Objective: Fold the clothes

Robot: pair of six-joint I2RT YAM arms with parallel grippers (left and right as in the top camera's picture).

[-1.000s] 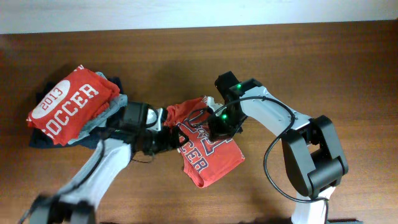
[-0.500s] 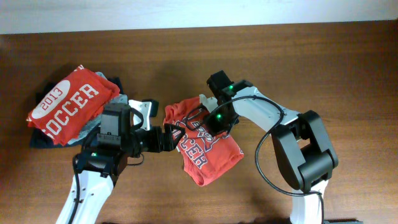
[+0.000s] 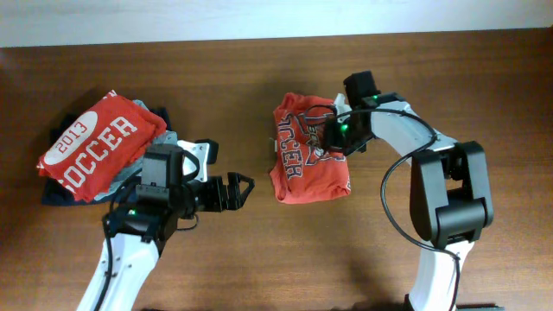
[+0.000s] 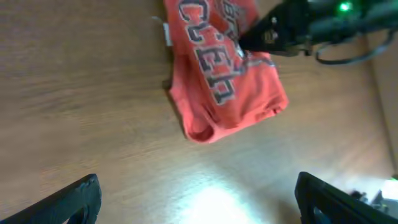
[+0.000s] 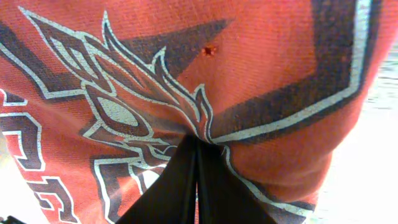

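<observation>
Orange-red T-shirt (image 3: 304,173) lies as a rumpled folded rectangle, long axis near-to-far on the wood table (image 3: 467,78). Fingers of the right gripper (image 3: 333,141) pinch its print shut — those of the left gripper (image 3: 241,188) spread wide, empty.

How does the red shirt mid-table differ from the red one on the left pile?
The middle shirt lies on bare wood; the left shirt tops a pile of clothes. The middle shirt's print is navy and white; the left shirt's is white. The right claw pinches the middle shirt, not the left shirt. Both are red.
</observation>
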